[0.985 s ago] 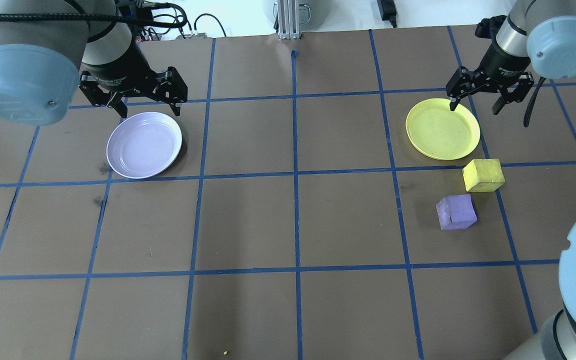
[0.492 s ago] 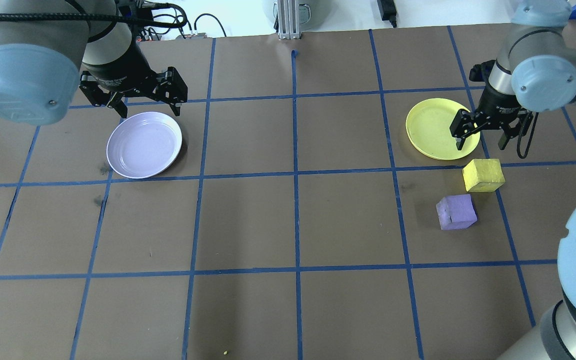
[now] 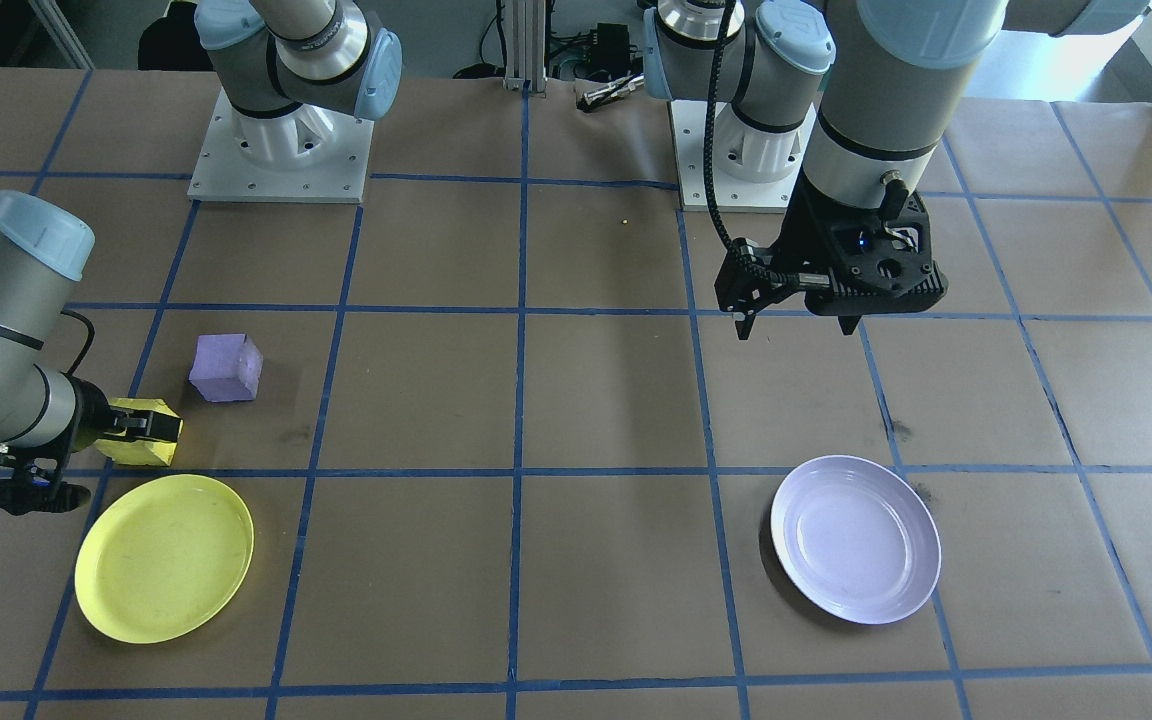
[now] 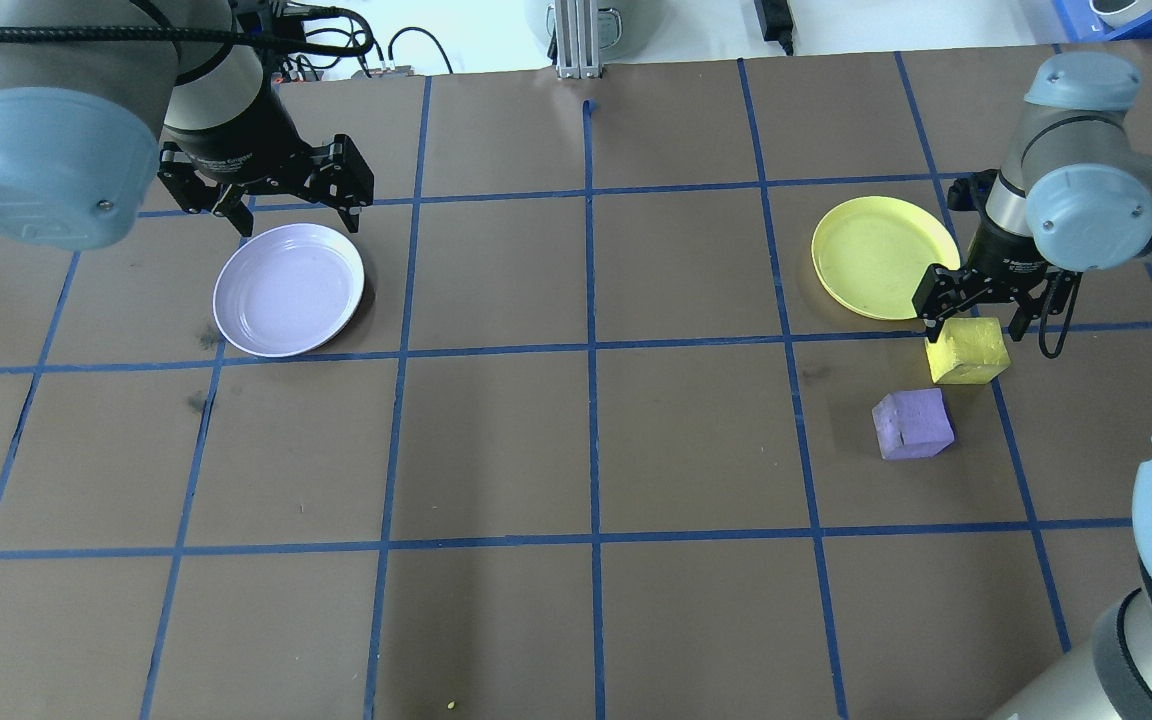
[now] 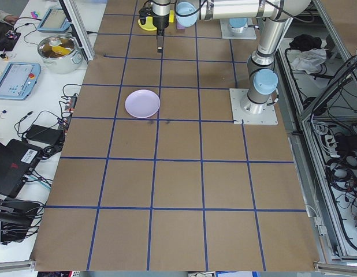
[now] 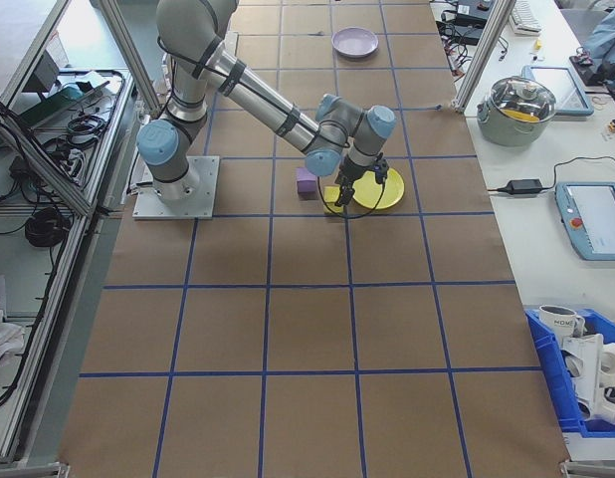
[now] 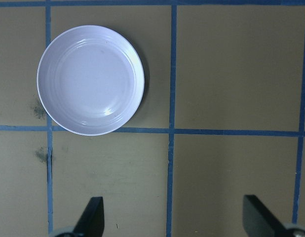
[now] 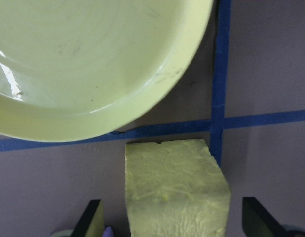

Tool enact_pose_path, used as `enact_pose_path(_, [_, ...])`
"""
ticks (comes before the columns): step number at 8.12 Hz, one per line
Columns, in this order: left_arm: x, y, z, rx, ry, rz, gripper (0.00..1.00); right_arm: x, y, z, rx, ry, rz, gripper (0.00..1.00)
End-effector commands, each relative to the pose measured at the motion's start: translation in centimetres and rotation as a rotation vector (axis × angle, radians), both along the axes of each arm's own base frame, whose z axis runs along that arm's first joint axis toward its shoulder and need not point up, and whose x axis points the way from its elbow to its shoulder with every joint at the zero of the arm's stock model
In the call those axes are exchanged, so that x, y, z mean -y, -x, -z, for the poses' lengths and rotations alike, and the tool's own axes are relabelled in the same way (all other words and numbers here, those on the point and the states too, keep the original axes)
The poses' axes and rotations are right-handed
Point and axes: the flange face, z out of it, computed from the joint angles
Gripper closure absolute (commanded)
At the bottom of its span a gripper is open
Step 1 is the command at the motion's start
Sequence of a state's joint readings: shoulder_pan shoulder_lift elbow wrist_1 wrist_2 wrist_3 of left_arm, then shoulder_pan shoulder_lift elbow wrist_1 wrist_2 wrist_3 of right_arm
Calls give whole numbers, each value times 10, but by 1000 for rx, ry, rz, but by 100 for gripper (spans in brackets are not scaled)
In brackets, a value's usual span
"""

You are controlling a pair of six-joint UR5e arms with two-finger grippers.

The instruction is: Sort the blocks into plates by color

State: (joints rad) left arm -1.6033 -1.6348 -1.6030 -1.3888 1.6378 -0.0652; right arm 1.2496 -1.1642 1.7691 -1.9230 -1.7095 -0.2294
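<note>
The yellow block lies just nearer me than the yellow plate. My right gripper is open and low over it, one finger on each side of the block, with the plate's rim just beyond. The purple block rests on the paper beside the yellow one, nearer me and apart from it. My left gripper hangs open and holds nothing, above the near edge of the lavender plate. That plate has nothing in it.
Brown paper with a blue tape grid covers the table. An aluminium post and cables stand at the far edge. The arm bases sit on my side. A pot and tablets lie on a side bench.
My right gripper has come from the far edge of the yellow plate, across it toward me, down to the yellow block. The left arm, blocks and plates have stayed put.
</note>
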Motion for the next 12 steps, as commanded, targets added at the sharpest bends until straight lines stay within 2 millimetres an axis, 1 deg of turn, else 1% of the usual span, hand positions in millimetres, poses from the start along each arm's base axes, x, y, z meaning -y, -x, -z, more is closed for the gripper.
enact_pose_path(1, [-1,0,-1,5,-3,2,0,-4,5,5,19,-2,-7,50])
enact_pose_path(2, [0,0,0,0,0,-1,0,-1,6,1,15,16,-5,60])
enact_pose_path(3, [0,0,0,2,0,0,0,-1,6,-6,11,25,-2,64])
enact_pose_path(5, [0,1,-1,-1,3,1,0,-7,1,-45,0,55,4,62])
enact_pose_path(6, [-1,0,-1,3,3,0,0,3,-8,-70,15,73,6,60])
enact_pose_path(7, [0,0,0,2,0,-1,0,19,-15,-90,14,86,23,53])
enact_pose_path(8, [1,-1,-1,6,2,-2,0,45,-24,-92,8,99,23,53])
enact_pose_path(9, [-1,-2,-1,7,-3,-3,0,70,-39,-91,8,120,-7,54])
enact_pose_path(10, [0,-1,-1,5,2,-1,0,84,-55,-87,8,132,-34,54])
enact_pose_path(11, [0,-1,-1,5,2,-3,0,98,-56,-60,14,143,-36,54])
enact_pose_path(12, [-2,-2,-3,8,0,-3,0,102,-56,-49,15,146,-36,49])
